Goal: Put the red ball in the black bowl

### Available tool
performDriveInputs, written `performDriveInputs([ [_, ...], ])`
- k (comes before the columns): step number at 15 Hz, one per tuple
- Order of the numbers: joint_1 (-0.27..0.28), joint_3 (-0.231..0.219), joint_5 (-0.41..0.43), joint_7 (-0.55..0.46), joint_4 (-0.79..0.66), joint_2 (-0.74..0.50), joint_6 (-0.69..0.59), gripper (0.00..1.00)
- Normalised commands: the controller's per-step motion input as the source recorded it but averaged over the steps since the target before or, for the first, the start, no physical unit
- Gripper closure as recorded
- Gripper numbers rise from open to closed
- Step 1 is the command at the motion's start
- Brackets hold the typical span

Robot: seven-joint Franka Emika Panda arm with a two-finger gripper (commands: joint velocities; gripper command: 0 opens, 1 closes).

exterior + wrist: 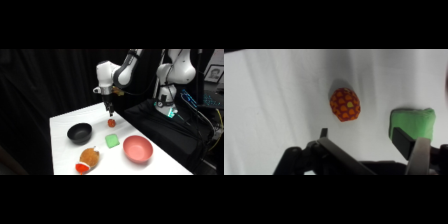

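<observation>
The red ball [111,122] lies on the white table [65,122], a small orange-red sphere with yellow dots [345,104]. My gripper [109,111] hangs just above it and slightly behind, open, with nothing between its fingers. In the wrist view the gripper [363,136] has the ball just beyond its spread fingertips, apart from them. The black bowl [80,133] stands empty to the ball's left, nearer the table's front.
A green block [112,141] [412,123] lies close to the ball. The larger pink-red bowl [137,148] sits at the front right. A brown plush toy [89,157] with a red piece [82,168] rests by the front edge.
</observation>
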Motion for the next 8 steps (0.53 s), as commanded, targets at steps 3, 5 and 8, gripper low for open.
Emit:
performDriveInputs([
  [3,-0.108,0.068,0.188,-0.22,0.0,0.18,0.25,0.0],
  [5,-0.128,0.107,0.2,-0.24,-0.01,0.16,0.25,0.0],
  [8,-0.164,0.151,0.249,-0.29,0.0,0.17,0.25,0.0],
])
